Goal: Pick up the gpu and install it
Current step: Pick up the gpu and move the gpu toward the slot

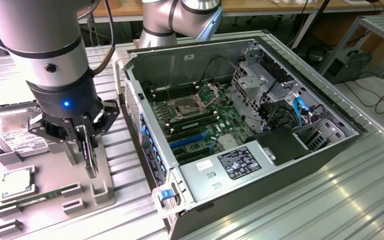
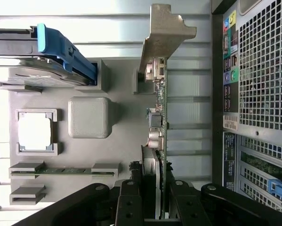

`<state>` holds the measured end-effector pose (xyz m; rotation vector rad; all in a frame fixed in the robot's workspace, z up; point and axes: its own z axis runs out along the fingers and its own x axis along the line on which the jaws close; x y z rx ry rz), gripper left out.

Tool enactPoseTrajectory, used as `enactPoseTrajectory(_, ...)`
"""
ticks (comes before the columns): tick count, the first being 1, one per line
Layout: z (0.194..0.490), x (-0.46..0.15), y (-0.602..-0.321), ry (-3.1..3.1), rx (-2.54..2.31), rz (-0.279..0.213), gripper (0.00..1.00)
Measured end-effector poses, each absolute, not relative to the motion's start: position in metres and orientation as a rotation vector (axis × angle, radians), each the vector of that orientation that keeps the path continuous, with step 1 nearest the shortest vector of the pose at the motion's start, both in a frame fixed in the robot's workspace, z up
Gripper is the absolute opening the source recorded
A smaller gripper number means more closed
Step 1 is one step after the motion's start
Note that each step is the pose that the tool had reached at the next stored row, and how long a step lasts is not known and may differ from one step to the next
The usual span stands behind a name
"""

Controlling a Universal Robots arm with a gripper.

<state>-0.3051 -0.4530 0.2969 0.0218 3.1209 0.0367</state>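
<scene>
Clamping the upright gpu (image 2: 161,117), the claw (image 2: 157,179) hangs over the grey tray (image 1: 48,172) on a ribbed table (image 1: 312,200).

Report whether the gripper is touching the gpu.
Touching. The wrist view shows the gripper with its fingers pressed against both faces of the gpu, no gap.

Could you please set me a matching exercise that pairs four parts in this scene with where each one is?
Things:
1. gpu
2. hard drive
3. memory stick
4. motherboard

Places:
A. inside the open computer case
B. on edge, gripped by the hand
C. thin and green, in low holders on the grey tray
D. at the exterior view's left edge, white label up

Pairs: 1-B; 2-D; 3-C; 4-A
</scene>
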Motion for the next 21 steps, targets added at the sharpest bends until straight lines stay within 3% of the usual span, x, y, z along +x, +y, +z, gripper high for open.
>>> enactPoseTrajectory(21,0.326,-0.305,-0.453,3.121,0.022,0.037,0.27)
